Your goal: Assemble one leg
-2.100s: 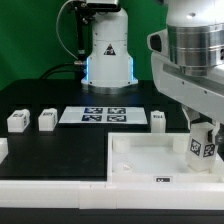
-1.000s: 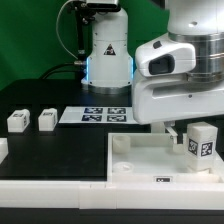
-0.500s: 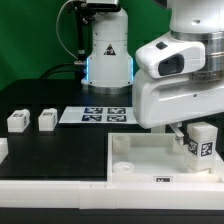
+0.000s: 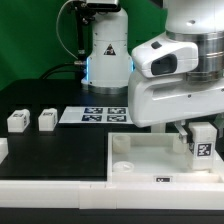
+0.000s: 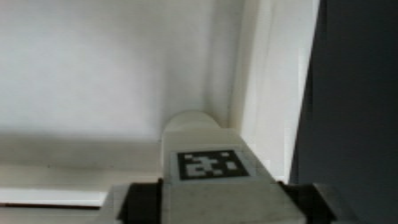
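Note:
My gripper (image 4: pixel 200 138) is shut on a leg (image 4: pixel 201 142), a small white block with a black-and-white tag on its face. It holds the leg at the near right corner of the large white tray-like part (image 4: pixel 140 163) at the exterior view's right. In the wrist view the leg (image 5: pixel 210 160) sits between my dark fingers (image 5: pixel 146 200), its tip close to the tray's raised corner wall (image 5: pixel 267 90). Two more legs (image 4: pixel 17 121) (image 4: pixel 46 119) lie on the black table at the exterior view's left.
The marker board (image 4: pixel 97 115) lies flat on the table behind the tray. The arm's white base (image 4: pixel 107 50) stands at the back. A small white piece (image 4: pixel 2 150) shows at the left edge. The arm's body hides the table behind the tray's right part.
The arm swung toward the exterior view's left and now covers the leg that stood behind the tray. The held leg has shifted slightly to the left and lower.

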Tool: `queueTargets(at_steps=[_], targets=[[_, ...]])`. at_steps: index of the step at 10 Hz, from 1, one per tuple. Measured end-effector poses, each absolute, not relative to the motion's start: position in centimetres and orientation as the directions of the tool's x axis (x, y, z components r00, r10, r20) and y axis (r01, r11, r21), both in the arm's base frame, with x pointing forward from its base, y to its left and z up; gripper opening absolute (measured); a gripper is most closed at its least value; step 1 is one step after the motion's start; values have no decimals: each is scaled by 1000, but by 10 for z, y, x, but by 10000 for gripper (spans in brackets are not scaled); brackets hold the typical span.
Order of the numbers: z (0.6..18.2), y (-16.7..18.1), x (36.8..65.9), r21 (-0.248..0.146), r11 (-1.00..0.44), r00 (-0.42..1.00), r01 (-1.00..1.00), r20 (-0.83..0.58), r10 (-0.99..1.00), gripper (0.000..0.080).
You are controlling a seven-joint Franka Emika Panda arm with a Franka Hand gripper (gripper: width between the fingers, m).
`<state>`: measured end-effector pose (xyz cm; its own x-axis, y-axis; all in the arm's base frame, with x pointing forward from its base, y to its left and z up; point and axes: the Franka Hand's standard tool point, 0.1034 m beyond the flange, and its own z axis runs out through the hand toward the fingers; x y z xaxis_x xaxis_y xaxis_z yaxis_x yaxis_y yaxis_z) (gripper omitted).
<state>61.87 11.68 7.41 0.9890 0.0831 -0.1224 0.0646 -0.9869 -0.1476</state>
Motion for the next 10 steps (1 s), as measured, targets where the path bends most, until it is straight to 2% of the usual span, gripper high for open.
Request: queueTargets(at_steps=[2, 4, 5, 6, 7, 9, 10], targets=[[75, 119, 620, -107, -967, 967, -230, -140, -215, 298], [73, 122, 619, -51, -839, 833, -541, -164, -528, 299], [71, 122, 617, -41, -784, 776, -620, -176, -605, 299], [70, 123, 616, -12, -677, 667, -736, -183, -722, 297], [69, 126, 616, 10, -593, 581, -805, -183, -793, 296], [69, 129, 617, 27, -473, 461, -881, -175, -870, 296], [69, 129, 617, 20, -507, 496, -862, -176, -850, 296]])
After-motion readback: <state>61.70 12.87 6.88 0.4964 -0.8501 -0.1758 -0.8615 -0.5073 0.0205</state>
